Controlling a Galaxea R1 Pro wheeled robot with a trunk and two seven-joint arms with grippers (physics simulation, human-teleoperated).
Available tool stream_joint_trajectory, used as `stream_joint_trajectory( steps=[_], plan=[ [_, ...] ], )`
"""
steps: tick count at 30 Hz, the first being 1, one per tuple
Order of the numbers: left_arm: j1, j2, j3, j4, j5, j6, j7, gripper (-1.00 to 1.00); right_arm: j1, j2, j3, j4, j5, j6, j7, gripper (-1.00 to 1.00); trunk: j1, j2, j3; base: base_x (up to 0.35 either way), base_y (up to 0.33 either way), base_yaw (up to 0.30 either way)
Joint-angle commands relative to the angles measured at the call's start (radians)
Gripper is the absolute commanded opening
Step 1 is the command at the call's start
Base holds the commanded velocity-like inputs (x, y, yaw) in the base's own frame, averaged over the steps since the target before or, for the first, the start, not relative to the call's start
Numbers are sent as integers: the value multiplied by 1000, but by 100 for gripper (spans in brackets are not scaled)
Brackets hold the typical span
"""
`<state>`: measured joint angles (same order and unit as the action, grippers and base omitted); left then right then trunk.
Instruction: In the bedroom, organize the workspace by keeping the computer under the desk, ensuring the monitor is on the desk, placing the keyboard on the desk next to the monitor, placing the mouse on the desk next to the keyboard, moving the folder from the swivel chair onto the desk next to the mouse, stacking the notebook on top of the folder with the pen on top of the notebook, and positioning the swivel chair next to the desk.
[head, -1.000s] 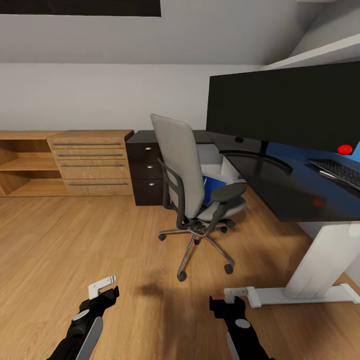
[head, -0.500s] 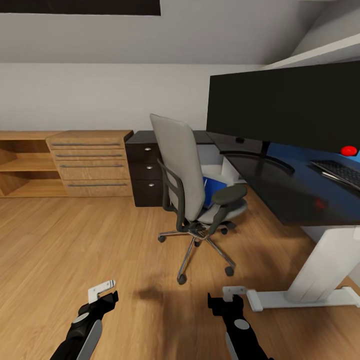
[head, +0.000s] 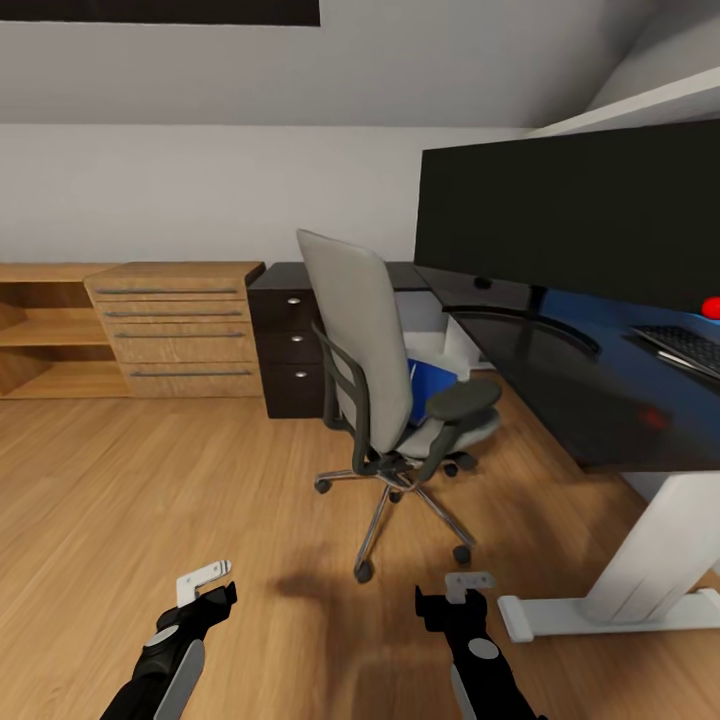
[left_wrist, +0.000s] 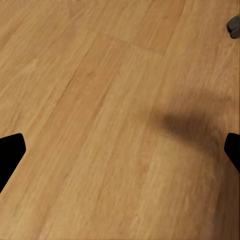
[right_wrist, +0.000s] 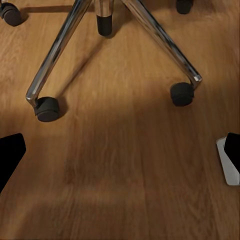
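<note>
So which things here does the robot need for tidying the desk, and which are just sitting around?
Needed:
grey swivel chair
blue folder on its seat
wide black monitor
dark keyboard
black-topped desk

Just there:
light-wood drawer chest
dark three-drawer unit
open wooden shelf
red ball

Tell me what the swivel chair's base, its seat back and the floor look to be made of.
The swivel chair's base looks like polished chrome metal: bright, mirror-like streaks run along its spokes, which end in matt black castors, probably plastic or rubber. The seat back appears to be grey upholstery with a dull, even surface, though it is a render. The floor looks like varnished light wood planks, with grain lines and seams.
</note>
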<state>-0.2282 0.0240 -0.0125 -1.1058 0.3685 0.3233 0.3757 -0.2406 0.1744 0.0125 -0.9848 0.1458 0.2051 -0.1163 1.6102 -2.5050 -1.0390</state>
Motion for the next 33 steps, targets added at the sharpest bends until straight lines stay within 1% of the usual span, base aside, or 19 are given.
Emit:
stream_joint_trajectory(
  steps=[1, 9, 19, 25, 27, 29, 31, 33],
  plan=[
    [0, 1, -1, -2, 9, 3, 6, 100, 0, 0, 1, -2, 10, 8, -4, 100, 0, 0, -1, 140, 0, 0],
    [0, 1, -1, -2, 9, 3, 5, 100, 0, 0, 1, -2, 11, 8, -5, 100, 0, 0, -1, 44, 30, 0],
    [0, 1, -1, -2, 9, 3, 5, 100, 0, 0, 1, -2, 11, 8, -6, 100, 0, 0, -1, 4, 203, 0],
    [0, 1, -1, -2, 9, 3, 4, 100, 0, 0, 0, 0, 11, 2, -4, 100, 0, 0, -1, 0, 39, 0],
    [0, 1, -1, -2, 8, 3, 4, 100, 0, 0, 1, 11, 11, -16, -3, 100, 0, 0, -1, 0, 9, 0],
    [0, 1, -2, -2, 9, 3, 4, 100, 0, 0, 4, 49, 12, -55, -2, 100, 0, 0, -1, 0, 5, 0],
    [0, 1, -2, -5, 9, 3, 3, 100, -1, 0, 5, 131, 16, -138, -6, 100, 0, 0, -1, 0, 2, 0],
    [0, 1, -2, -9, 9, 3, 3, 100, -4, 0, 4, 172, 18, -182, -8, 100, 0, 0, -1, 0, 1, 0]
  ],
)
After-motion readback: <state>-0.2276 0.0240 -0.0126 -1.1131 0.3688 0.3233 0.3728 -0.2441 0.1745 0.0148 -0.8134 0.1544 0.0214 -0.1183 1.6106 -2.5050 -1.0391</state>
